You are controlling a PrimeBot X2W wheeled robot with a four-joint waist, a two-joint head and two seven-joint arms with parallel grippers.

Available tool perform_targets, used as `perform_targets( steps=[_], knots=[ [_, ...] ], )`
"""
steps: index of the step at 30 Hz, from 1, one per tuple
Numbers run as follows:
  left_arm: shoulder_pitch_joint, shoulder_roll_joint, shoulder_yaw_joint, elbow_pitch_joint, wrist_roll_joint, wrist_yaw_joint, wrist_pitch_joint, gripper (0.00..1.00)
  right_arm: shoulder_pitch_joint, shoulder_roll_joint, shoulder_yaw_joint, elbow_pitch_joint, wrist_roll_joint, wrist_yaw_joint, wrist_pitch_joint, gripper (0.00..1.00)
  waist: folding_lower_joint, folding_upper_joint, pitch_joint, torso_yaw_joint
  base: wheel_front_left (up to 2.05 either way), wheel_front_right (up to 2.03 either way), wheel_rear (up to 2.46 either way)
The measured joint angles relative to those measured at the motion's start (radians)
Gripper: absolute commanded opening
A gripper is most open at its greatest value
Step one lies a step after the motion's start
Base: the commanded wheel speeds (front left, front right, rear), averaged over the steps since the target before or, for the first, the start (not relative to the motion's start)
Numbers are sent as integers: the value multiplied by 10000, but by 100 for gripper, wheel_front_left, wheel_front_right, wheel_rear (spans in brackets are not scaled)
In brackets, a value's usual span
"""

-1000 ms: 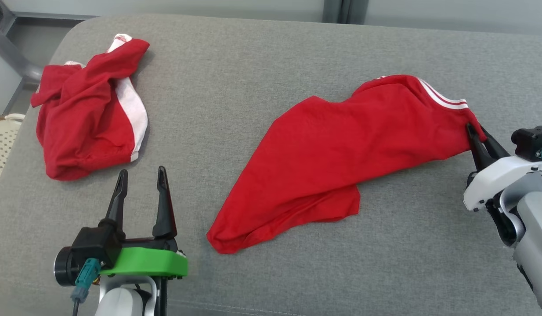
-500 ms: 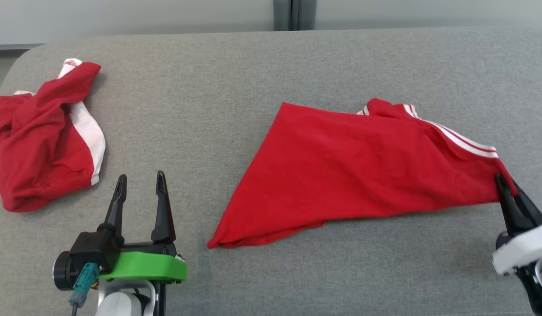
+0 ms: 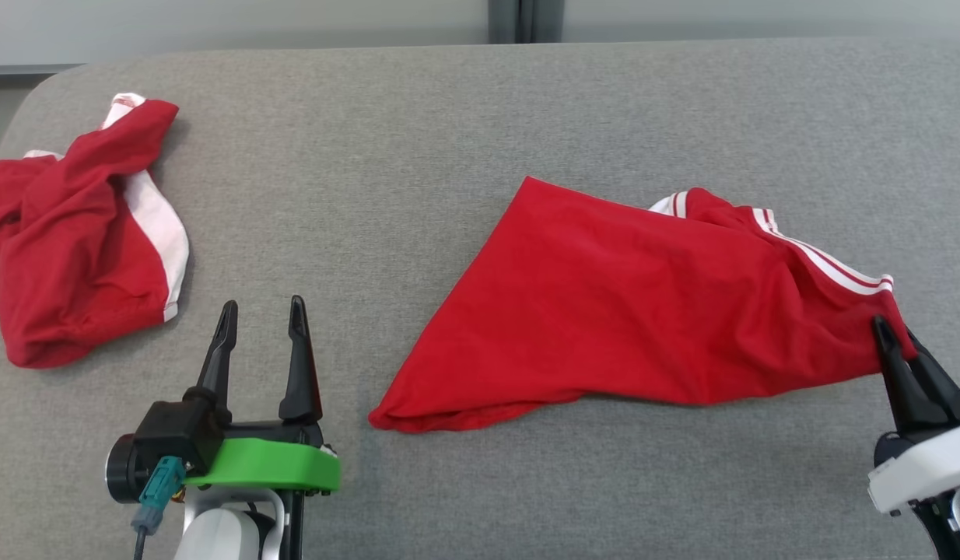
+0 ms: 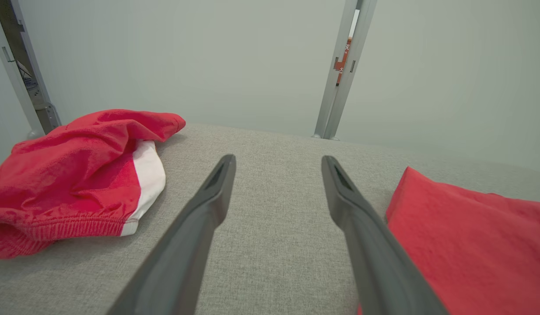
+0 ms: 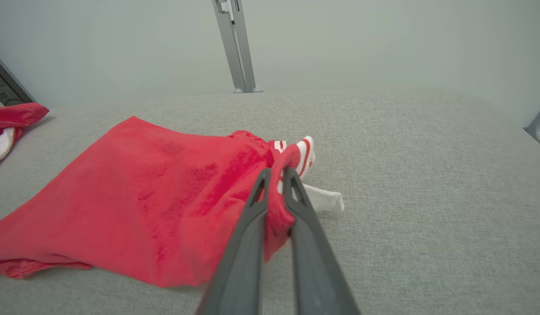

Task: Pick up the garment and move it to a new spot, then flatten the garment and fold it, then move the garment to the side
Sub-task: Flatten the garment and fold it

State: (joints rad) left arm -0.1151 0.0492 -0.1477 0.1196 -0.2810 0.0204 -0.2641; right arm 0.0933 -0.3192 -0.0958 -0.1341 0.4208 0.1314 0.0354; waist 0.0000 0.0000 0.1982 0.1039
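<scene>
At the right edge, the right hand [image 3: 892,333] is clamped on a corner of the red garment [image 3: 643,311], which is spread over the centre-right of the gray bench [image 3: 387,140]. The left hand [image 3: 263,309], lower left, has its fingers apart and empty.

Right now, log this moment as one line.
stage: garment gripped, not yet flattened | right gripper: shut on garment corner | left gripper: open, empty | other red garment: crumpled, far left of grey surface
</scene>
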Motion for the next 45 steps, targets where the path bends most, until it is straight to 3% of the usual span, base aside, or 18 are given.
perform_targets(
  steps=[6,10,28,29,30,31,37,45],
  knots=[
    [-42,0,-121,10,0,2,-2,100,-989,-493,570,159,-290,0,128,0,0,0,18,379,0,0,0],
    [-42,2,-186,23,-17,6,-2,100,-2099,-828,1085,920,-431,0,104,0,0,0,73,647,0,0,0],
    [-443,2,-809,-8,-249,211,0,100,-6784,-746,3358,7566,-568,0,-1473,0,0,0,726,1611,0,0,0],
    [-468,2,-840,-6,-249,234,0,100,-6938,-725,3471,7887,-508,0,-1595,24,0,0,765,1614,0,0,0],
    [-491,2,-857,0,-249,242,-2,100,-7048,-711,3572,8109,-474,0,-1710,71,0,0,788,1607,0,0,0],
    [-505,2,-855,8,-249,253,0,100,-7177,-686,3691,8335,-416,0,-1875,100,0,0,799,1586,0,0,0],
    [-512,0,-721,88,-159,265,0,100,-7450,-644,4109,8886,207,0,-2679,100,0,0,655,1325,0,0,0],
    [-386,0,-466,96,-52,161,0,100,-6684,-1427,3766,8268,830,0,-2940,100,0,0,301,810,0,0,0]
  ],
)
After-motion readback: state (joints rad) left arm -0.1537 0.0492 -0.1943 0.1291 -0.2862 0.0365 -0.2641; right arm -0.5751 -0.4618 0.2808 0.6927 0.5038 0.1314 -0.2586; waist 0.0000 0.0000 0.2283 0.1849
